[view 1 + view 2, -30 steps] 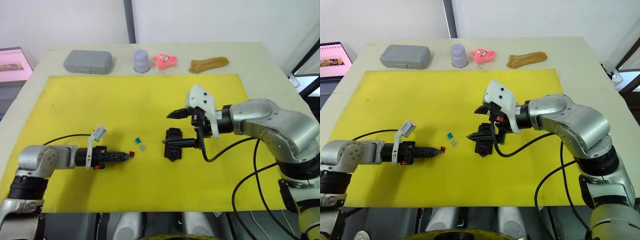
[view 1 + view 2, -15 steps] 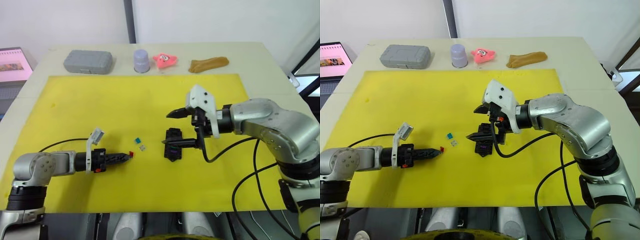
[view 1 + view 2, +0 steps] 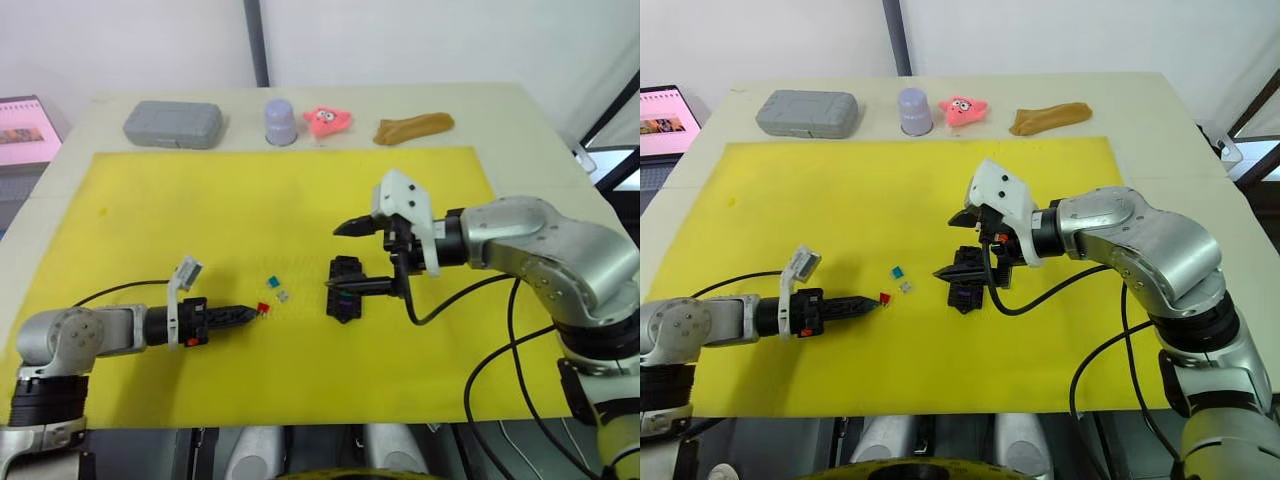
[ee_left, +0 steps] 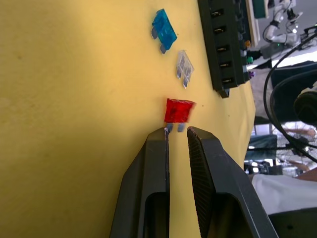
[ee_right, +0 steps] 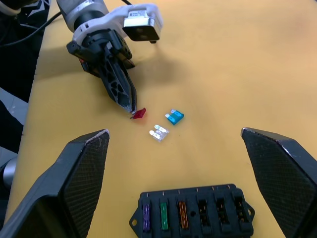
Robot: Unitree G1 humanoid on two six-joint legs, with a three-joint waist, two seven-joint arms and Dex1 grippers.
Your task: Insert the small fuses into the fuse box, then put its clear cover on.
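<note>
The black fuse box [image 3: 346, 290] lies on the yellow mat [image 3: 300, 200] and holds purple, green and amber fuses [image 5: 162, 216] in one row. My right gripper [image 3: 333, 258] hovers over the box, wide open and empty. Left of the box lie a teal fuse [image 5: 175, 117], a pale grey fuse [image 5: 158, 133] and a red fuse [image 4: 179, 110]. My left gripper [image 4: 177, 130] lies low along the mat, its fingertips [image 4: 162, 136] slightly apart just short of the red fuse's blades. The clear cover is out of view.
Along the table's far edge stand a grey case [image 3: 172, 123], a lilac cup [image 3: 280, 120], a pink toy [image 3: 328, 120] and a brown lump [image 3: 413, 128]. A screen [image 3: 25, 130] sits off the table's left side.
My left arm's elbow has drawn back toward the near edge while its fingertips stay at the red fuse. The right gripper and fuse box have not moved.
</note>
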